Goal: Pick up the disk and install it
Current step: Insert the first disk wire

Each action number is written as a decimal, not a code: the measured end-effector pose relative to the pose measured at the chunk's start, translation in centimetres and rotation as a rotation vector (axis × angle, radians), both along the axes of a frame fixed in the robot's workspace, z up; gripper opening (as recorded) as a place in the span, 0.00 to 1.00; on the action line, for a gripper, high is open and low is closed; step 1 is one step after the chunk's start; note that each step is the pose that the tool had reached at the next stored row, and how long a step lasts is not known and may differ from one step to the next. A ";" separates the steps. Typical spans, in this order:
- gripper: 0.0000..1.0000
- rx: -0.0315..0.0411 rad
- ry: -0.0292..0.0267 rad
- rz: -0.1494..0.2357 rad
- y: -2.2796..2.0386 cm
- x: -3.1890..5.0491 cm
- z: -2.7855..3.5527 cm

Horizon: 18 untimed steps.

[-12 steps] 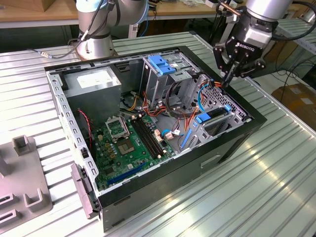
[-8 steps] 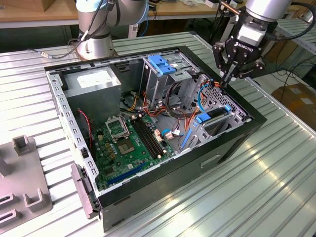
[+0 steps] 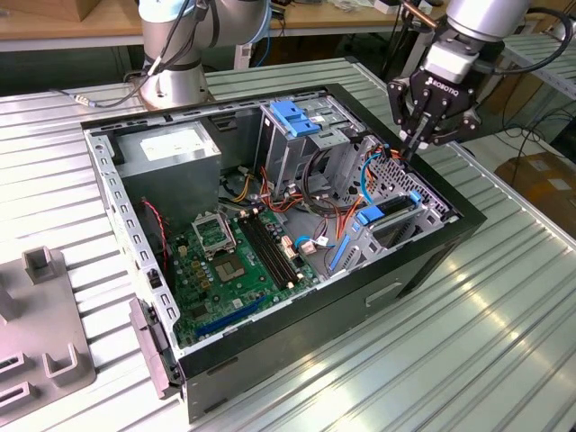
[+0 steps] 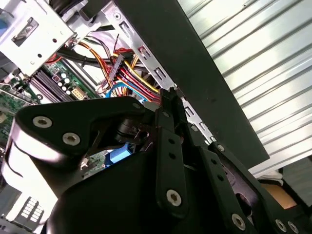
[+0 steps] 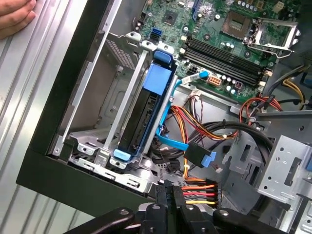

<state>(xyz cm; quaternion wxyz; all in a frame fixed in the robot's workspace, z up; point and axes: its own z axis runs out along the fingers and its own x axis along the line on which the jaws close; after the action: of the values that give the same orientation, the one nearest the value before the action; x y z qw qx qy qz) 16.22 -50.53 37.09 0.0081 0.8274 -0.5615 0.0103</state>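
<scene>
Open computer case (image 3: 270, 342) on ribbed metal tabletop (image 3: 504, 315), green motherboard (image 3: 238, 261) exposed at the exterior view's left. Further right, disk (image 3: 389, 219) in blue carrier seated on edge in the metal drive bay by the case's front wall. Farthest right, pincer (image 3: 416, 144) above that bay's rim, fingers nearly closed, pinching coloured cables. Hand (image 5: 14, 17) resting on tabletop in first wrist view.

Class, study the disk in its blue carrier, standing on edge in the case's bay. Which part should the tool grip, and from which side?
Probably the disk's exposed blue top edge, pinched across its thin width, coming straight down through the open side of the case. Metal cage walls cover its broad faces, and cables crowd one side.
</scene>
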 end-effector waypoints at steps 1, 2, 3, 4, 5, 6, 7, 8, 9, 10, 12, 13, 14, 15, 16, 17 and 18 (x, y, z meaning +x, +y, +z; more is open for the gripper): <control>0.16 0.0000 0.0000 -0.002 -0.03 -0.02 -0.01; 0.16 0.0000 0.0001 -0.002 -0.04 -0.16 -0.01; 0.16 -0.0001 0.0000 -0.003 -0.05 -0.31 0.00; 0.16 0.0000 0.0000 -0.003 -0.05 -0.35 -0.01; 0.16 0.0000 0.0000 -0.003 -0.05 -0.36 -0.01; 0.16 -0.0003 -0.0001 -0.008 -0.08 -0.36 -0.02; 0.16 -0.0005 0.0000 -0.017 -0.08 -0.36 -0.02; 0.16 -0.0005 0.0000 -0.026 -0.09 -0.37 -0.04; 0.16 -0.0005 0.0000 -0.038 -0.09 -0.37 -0.05; 0.16 -0.0003 0.0000 -0.053 -0.10 -0.37 -0.07; 0.16 -0.0004 0.0000 -0.087 -0.11 -0.37 -0.11; 0.16 -0.0001 0.0001 -0.089 -0.11 -0.50 -0.13; 0.16 -0.0001 0.0001 -0.089 -0.12 -0.58 -0.13; 0.16 -0.0003 0.0001 -0.089 -0.12 -0.65 -0.12; 0.16 -0.0004 0.0000 -0.089 -0.12 -0.75 -0.12; 0.16 -0.0005 0.0000 -0.089 -0.12 -0.79 -0.11; 0.16 -0.0005 -0.0001 -0.094 -0.12 -0.79 -0.12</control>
<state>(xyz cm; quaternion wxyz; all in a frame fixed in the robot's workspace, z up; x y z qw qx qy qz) 15.43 -50.66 36.98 0.0088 0.8000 -0.5999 0.0100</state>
